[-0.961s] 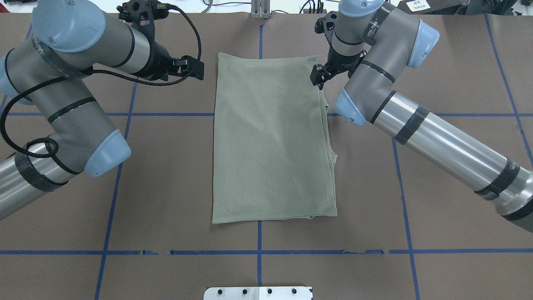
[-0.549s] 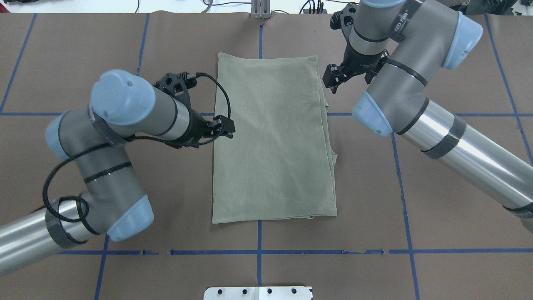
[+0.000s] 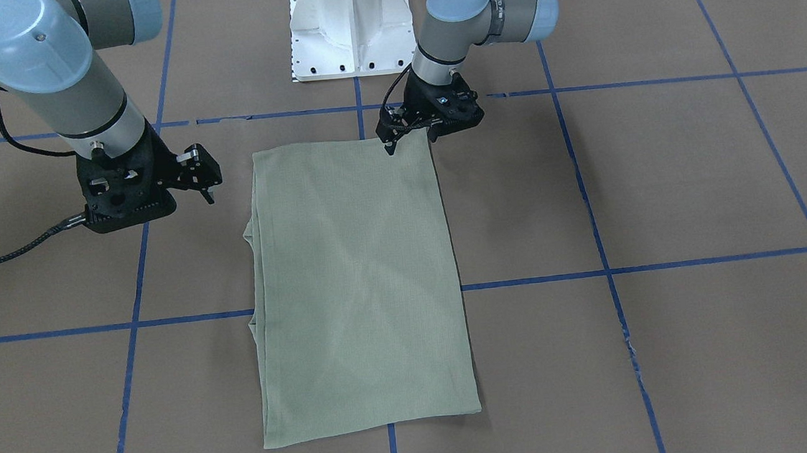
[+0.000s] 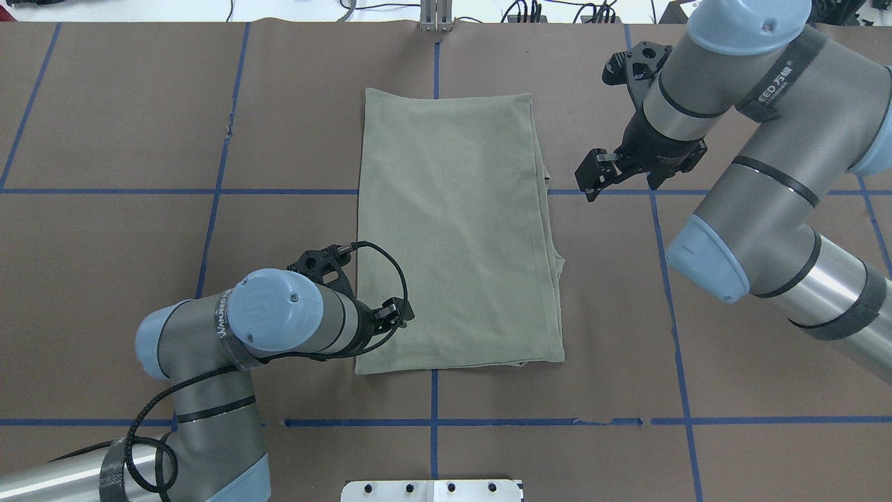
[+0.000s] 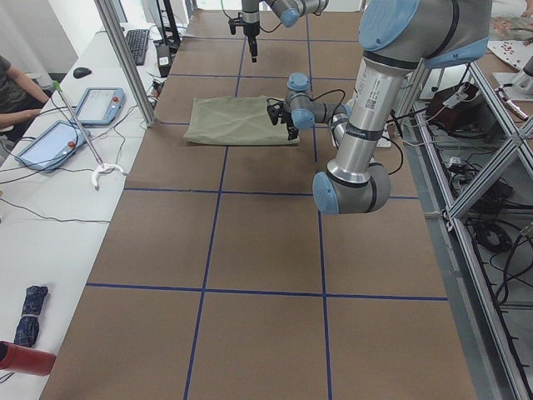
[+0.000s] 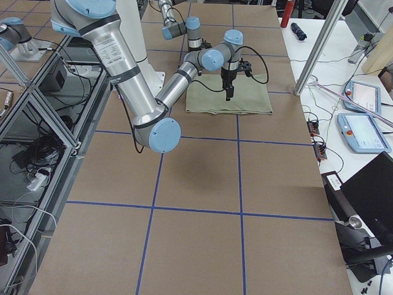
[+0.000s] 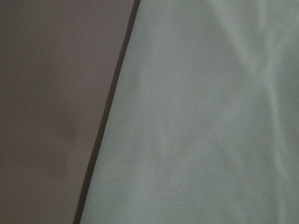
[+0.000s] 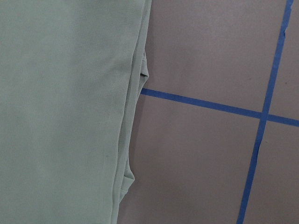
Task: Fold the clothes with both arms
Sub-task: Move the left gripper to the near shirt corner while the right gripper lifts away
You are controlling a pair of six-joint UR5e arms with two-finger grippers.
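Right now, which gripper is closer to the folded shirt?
The left gripper, at the green shirt's left edge near the robot-side corner; the right gripper hangs over brown table, clear of the cloth.

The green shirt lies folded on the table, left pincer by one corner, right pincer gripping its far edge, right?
Not quite: the right pincer grips nothing; the overhead view shows it over the table beside the green shirt, apart from it. The rest holds.
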